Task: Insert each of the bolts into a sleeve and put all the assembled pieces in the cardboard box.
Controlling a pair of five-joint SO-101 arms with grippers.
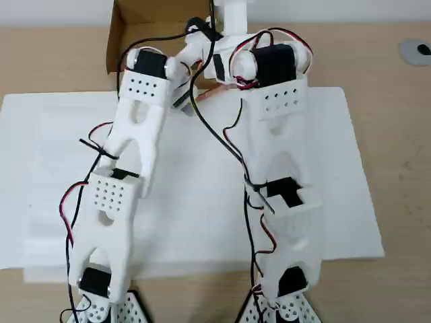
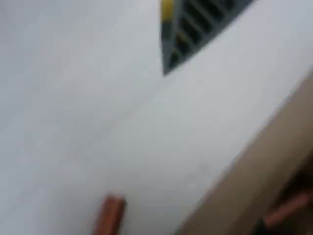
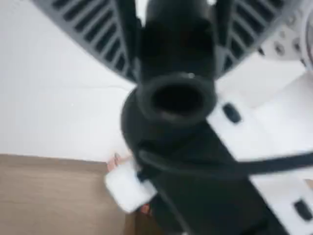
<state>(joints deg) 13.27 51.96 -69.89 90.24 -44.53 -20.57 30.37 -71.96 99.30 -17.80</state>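
We see the right gripper point(image 3: 176, 73) holding a black hollow cylindrical sleeve point(image 3: 177, 100) between its ribbed fingers. The open end of the sleeve faces the wrist camera. It is above the far edge of the white foam sheet point(image 1: 60, 168), near the brown cardboard box point(image 1: 116, 40). One copper-coloured cylindrical bolt point(image 2: 110, 215) lies on this sheet, close to its edge. The left gripper point(image 1: 182, 99) is just beside the box; we cannot tell its state. The sheet lies on the light wooden table point(image 1: 397, 134).

A robotics lab bench, by the look: two white printed arms point(image 1: 128, 182), bare red-and-black wiring point(image 1: 229, 145), a wooden surface point(image 1: 397, 168) under a foam sheet point(image 1: 195, 202).
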